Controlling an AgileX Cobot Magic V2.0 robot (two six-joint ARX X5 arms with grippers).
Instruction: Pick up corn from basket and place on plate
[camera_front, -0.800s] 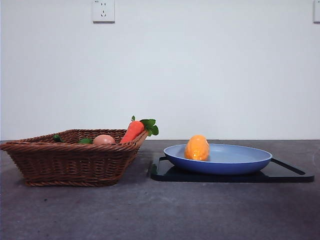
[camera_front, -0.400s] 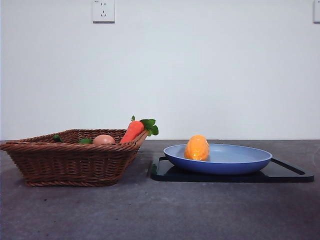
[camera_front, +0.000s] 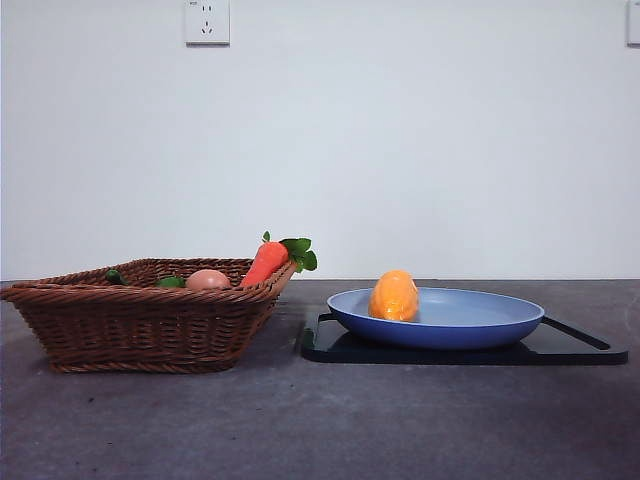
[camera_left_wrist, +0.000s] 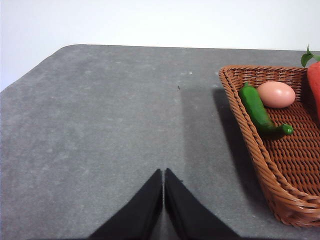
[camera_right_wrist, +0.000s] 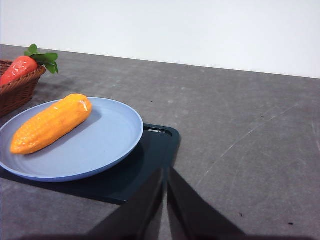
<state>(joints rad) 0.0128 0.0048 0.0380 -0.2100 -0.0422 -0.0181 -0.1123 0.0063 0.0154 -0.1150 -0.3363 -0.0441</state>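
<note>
The yellow-orange corn (camera_front: 394, 296) (camera_right_wrist: 51, 123) lies on the blue plate (camera_front: 470, 325) (camera_right_wrist: 105, 145), toward the basket side of it. The brown wicker basket (camera_front: 140, 325) (camera_left_wrist: 260, 165) stands left of the plate. My left gripper (camera_left_wrist: 163, 172) is shut over bare table beside the basket, away from its rim. Shut too, my right gripper (camera_right_wrist: 165, 172) hovers over the table near the black tray's corner, apart from the plate. Neither gripper shows in the front view.
In the basket lie a red-orange carrot (camera_front: 266, 262) (camera_left_wrist: 315, 85), a pinkish egg (camera_front: 208, 280) (camera_left_wrist: 276, 94) and a green cucumber (camera_left_wrist: 260, 111). A flat black tray (camera_front: 585, 348) (camera_right_wrist: 150, 160) sits under the plate. A wall socket (camera_front: 207, 22) is on the white wall behind.
</note>
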